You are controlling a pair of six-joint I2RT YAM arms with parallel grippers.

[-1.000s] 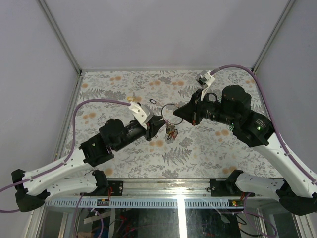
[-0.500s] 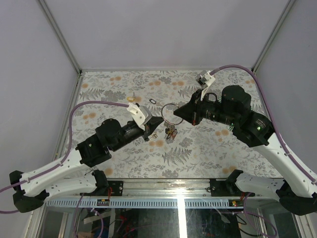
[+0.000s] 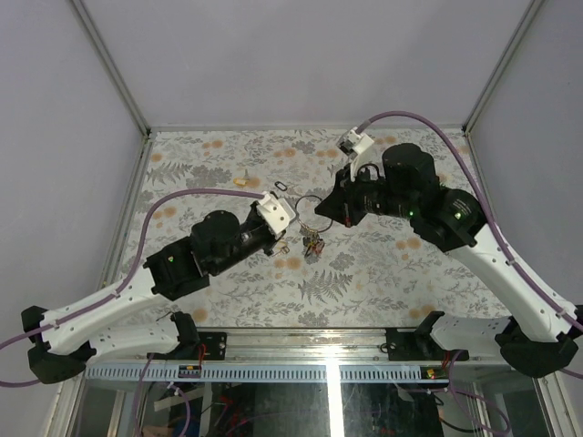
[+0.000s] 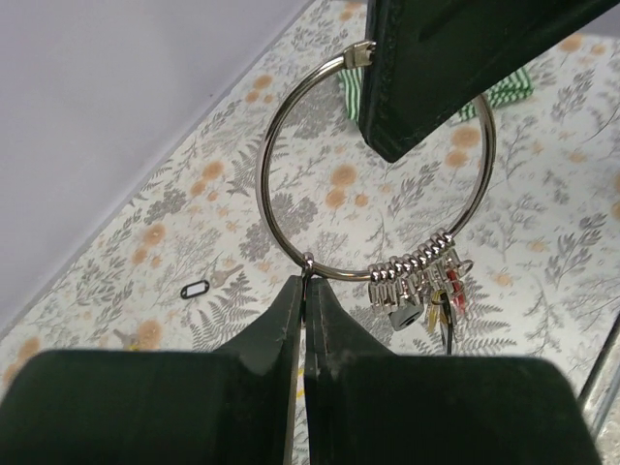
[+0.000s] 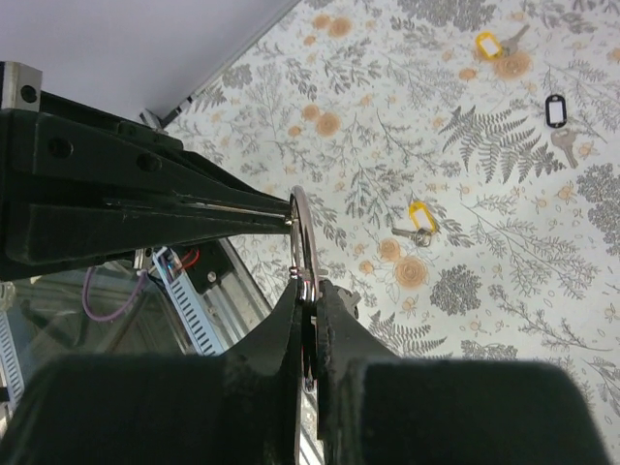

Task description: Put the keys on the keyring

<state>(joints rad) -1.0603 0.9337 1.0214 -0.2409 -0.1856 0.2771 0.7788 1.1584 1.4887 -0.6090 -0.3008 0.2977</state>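
The keyring (image 4: 267,199) is a thin silver circle held in the air between both grippers. Several keys (image 4: 423,288) with grey, yellow and red heads hang bunched on its lower right arc. My left gripper (image 4: 305,282) is shut on the ring's bottom at a small bead. My right gripper (image 5: 308,289) is shut on the ring (image 5: 303,237), seen here edge-on; its dark finger (image 4: 436,68) covers the ring's top. From above, the ring (image 3: 308,198) sits between the left gripper (image 3: 291,219) and the right gripper (image 3: 324,208), with the keys (image 3: 313,243) dangling below.
Loose on the floral table lie a yellow-tagged key (image 5: 418,217), another yellow key (image 5: 489,44) and a small dark oval loop with a key (image 5: 554,109). The loop (image 3: 280,187) and a yellow key (image 3: 240,182) lie behind the left gripper. A green striped item (image 4: 504,90) lies beyond the ring.
The right arm has swung left and turned at the wrist. The left arm has pushed forward and right. The ring with its keys stays held between them.
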